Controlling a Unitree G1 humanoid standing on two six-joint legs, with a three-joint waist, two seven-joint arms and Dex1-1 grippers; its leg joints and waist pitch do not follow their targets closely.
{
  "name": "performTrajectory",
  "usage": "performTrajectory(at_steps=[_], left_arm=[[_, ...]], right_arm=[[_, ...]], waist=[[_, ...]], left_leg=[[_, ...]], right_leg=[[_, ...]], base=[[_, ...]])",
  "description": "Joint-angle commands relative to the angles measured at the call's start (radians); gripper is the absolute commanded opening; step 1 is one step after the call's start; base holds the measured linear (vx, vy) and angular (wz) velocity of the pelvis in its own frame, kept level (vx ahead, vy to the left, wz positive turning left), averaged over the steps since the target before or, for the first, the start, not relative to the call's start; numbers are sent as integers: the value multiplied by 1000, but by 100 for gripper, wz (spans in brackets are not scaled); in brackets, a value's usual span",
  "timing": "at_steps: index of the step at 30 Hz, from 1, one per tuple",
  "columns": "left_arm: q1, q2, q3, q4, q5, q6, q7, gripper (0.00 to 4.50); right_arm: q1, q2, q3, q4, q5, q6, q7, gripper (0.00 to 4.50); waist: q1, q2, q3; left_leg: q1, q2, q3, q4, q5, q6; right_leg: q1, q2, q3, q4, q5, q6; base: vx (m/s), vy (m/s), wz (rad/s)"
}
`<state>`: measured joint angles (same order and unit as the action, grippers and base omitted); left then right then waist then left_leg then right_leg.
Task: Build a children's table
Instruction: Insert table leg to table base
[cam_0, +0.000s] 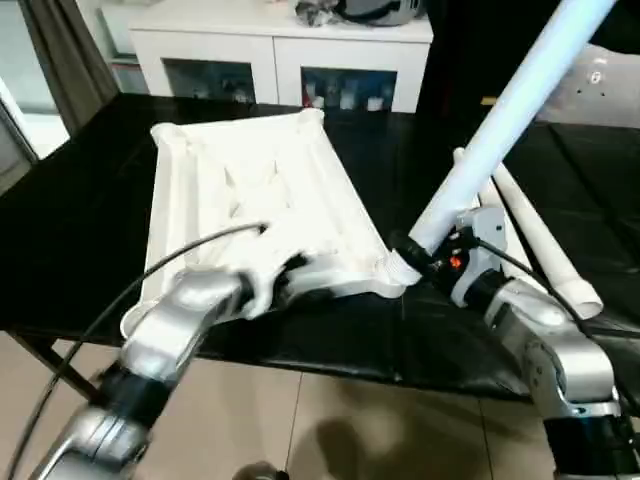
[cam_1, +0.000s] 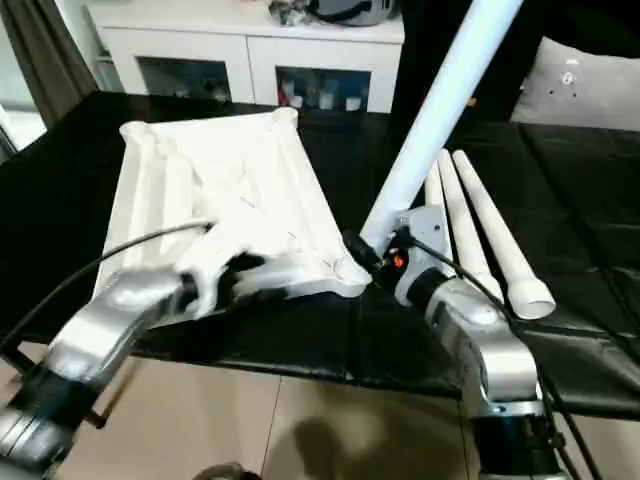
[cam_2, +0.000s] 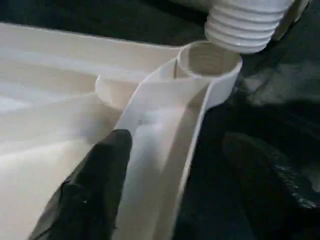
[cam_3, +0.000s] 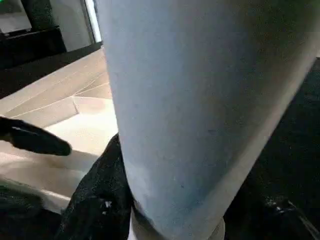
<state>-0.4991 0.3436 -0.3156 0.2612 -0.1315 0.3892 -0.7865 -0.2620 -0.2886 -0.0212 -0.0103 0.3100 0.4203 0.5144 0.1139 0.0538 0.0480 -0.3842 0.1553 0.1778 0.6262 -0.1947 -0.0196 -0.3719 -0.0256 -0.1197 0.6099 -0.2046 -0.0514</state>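
White plastic rectangular tabletop (cam_0: 250, 205) lies ribbed underside up on the black table surface (cam_0: 80, 230). Left gripper (cam_2: 165, 185) has its black fingers spread across the top's near rim, beside the round threaded corner socket (cam_2: 209, 60). Right gripper (cam_1: 372, 258) is clamped on a long white tapered leg (cam_1: 435, 110), threaded end just above that socket. Three spare white legs (cam_1: 480, 235) lie alongside; white glass-door cabinet (cam_0: 270, 60) behind.

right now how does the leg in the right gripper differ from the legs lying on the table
The held leg stands tilted in the air, gripped by the right gripper; the spare legs lie flat on the black table, untouched. The held leg's threaded end hovers at the tabletop's corner socket; the spare legs lie apart from the tabletop. All are white, round and tapered.
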Motion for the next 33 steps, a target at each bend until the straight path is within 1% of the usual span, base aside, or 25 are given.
performTrajectory(at_steps=[1,3,4,5,6,7,9,10,11,12,13,15,16,17,19,20,21,22,23,24,25,26,28,32,33], left_arm=[[-20,-7,-20,41,18,-5,-19,310],[-35,-21,-26,67,21,-7,-36,294],[-59,-35,-40,116,28,-21,-60,279],[-59,-35,-40,116,28,-21,-60,264],[-74,-42,-50,148,37,-35,-68,264],[-83,-46,-55,167,43,-40,-72,257],[-98,-52,-61,194,48,-41,-79,253],[-110,-54,-65,214,52,-46,-85,223],[-112,-55,-66,218,53,-47,-87,223],[-116,-55,-68,226,55,-49,-90,212],[-119,-56,-69,231,57,-51,-94,204],[-128,-59,-70,252,68,-59,-95,193],[-136,-61,-73,275,80,-72,-97,174],[-141,-62,-75,289,88,-79,-94,167],[-153,-65,-76,330,105,-96,-84,160],[-153,-65,-76,330,105,-96,-84,154],[-161,-63,-74,353,110,-104,-84,146],[-164,-62,-73,361,112,-108,-85,122],[-168,-59,-73,371,117,-113,-85,122],[-172,-56,-72,381,121,-119,-87,117],[-173,-54,-72,386,122,-121,-89,99],[-174,-52,-73,388,123,-122,-92,99],[-176,-49,-75,395,130,-127,-100,75],[-176,-42,-85,410,147,-147,-118,53],[-172,-40,-88,411,149,-151,-121,32]], right_arm=[[-12,-9,-8,4,3,-16,12,191],[-9,-15,-12,2,7,-15,16,191],[-3,-25,-20,3,11,-18,26,191],[-3,-25,-20,3,11,-18,26,191],[1,-30,-24,2,12,-19,32,191],[4,-34,-26,0,13,-18,34,191],[9,-41,-31,-5,15,-16,38,191],[14,-46,-34,-12,18,-12,40,191],[16,-48,-35,-14,18,-11,41,191],[17,-49,-36,-16,18,-10,42,191],[19,-51,-36,-19,17,-9,42,191],[23,-52,-37,-21,17,-10,42,191],[26,-54,-37,-22,17,-11,42,191],[27,-54,-37,-23,17,-12,42,191],[31,-54,-35,-27,18,-12,41,191],[31,-54,-35,-27,18,-12,41,191],[33,-53,-34,-31,19,-11,41,191],[35,-53,-33,-32,19,-11,41,191],[36,-52,-33,-34,19,-11,41,191],[39,-53,-33,-36,20,-11,42,191],[40,-53,-32,-37,21,-11,43,191],[41,-54,-32,-39,21,-11,43,191],[43,-54,-31,-41,22,-11,45,191],[47,-55,-29,-44,23,-11,47,191],[43,-53,-25,-43,24,-8,50,191]], waist=[[2,2,-67],[3,6,-69],[2,8,-69],[3,5,-69],[4,9,-69],[3,11,-67],[3,6,-67],[3,12,-67],[4,18,-67],[2,13,-67],[3,20,-67],[1,18,-67],[2,21,-66],[2,20,-67],[2,24,-66],[2,23,-68],[2,27,-68],[2,26,-68],[2,29,-69],[2,29,-68],[1,29,-67],[1,30,-67],[1,31,-65],[-1,32,-64],[-1,30,-64]], left_leg=[[19,101,-55,-78,-142,44],[16,101,-55,-76,-126,52],[15,98,-53,-74,-124,59],[17,97,-52,-73,-125,60],[15,98,-54,-73,-122,63],[17,98,-54,-74,-133,65],[17,98,-54,-75,-138,67],[16,99,-54,-74,-137,68],[17,100,-55,-74,-141,68],[17,101,-55,-76,-147,68],[17,99,-55,-74,-146,69],[16,98,-54,-74,-146,72],[15,96,-53,-73,-139,77],[15,94,-53,-72,-138,79],[14,92,-53,-72,-136,84],[15,93,-53,-72,-135,83],[14,94,-53,-71,-133,85],[14,93,-53,-71,-131,86],[15,95,-54,-71,-131,86],[14,94,-54,-71,-133,87],[15,95,-54,-72,-138,87],[15,94,-54,-72,-140,87],[15,94,-53,-73,-149,85],[17,95,-55,-75,-160,80],[17,95,-55,-76,-162,80]], right_leg=[[42,-159,90,-85,-177,-84],[46,-161,89,-81,-145,-97],[46,-159,88,-86,-148,-93],[45,-158,88,-87,-151,-90],[47,-159,87,-86,-156,-90],[46,-157,86,-89,-179,-83],[47,-157,85,-92,-205,-78],[46,-158,85,-94,-208,-79],[45,-159,85,-94,-211,-80],[46,-158,84,-93,-214,-82],[45,-158,84,-93,-217,-84],[46,-156,83,-95,-224,-81],[46,-156,83,-98,-231,-73],[45,-154,83,-99,-236,-68],[44,-153,80,-102,-247,-61],[46,-154,81,-100,-248,-60],[45,-155,80,-101,-249,-60],[44,-153,80,-100,-247,-59],[44,-155,80,-100,-246,-59],[44,-153,80,-101,-247,-59],[43,-155,80,-102,-256,-58],[43,-154,80,-102,-260,-58],[43,-156,79,-106,-287,-52],[41,-155,80,-109,-314,-41],[40,-155,80,-108,-309,-43]], base=[[0,0,0],[0,0,0],[0,0,0],[0,0,0],[0,0,0],[0,0,0],[0,0,0],[0,0,0],[0,0,0],[0,0,0],[0,0,0],[0,0,0],[0,0,0],[0,0,0],[0,0,0],[0,0,0],[0,0,0],[0,0,0],[0,0,0],[0,0,0],[0,0,0],[0,0,0],[0,0,0],[0,0,0],[0,0,0]])
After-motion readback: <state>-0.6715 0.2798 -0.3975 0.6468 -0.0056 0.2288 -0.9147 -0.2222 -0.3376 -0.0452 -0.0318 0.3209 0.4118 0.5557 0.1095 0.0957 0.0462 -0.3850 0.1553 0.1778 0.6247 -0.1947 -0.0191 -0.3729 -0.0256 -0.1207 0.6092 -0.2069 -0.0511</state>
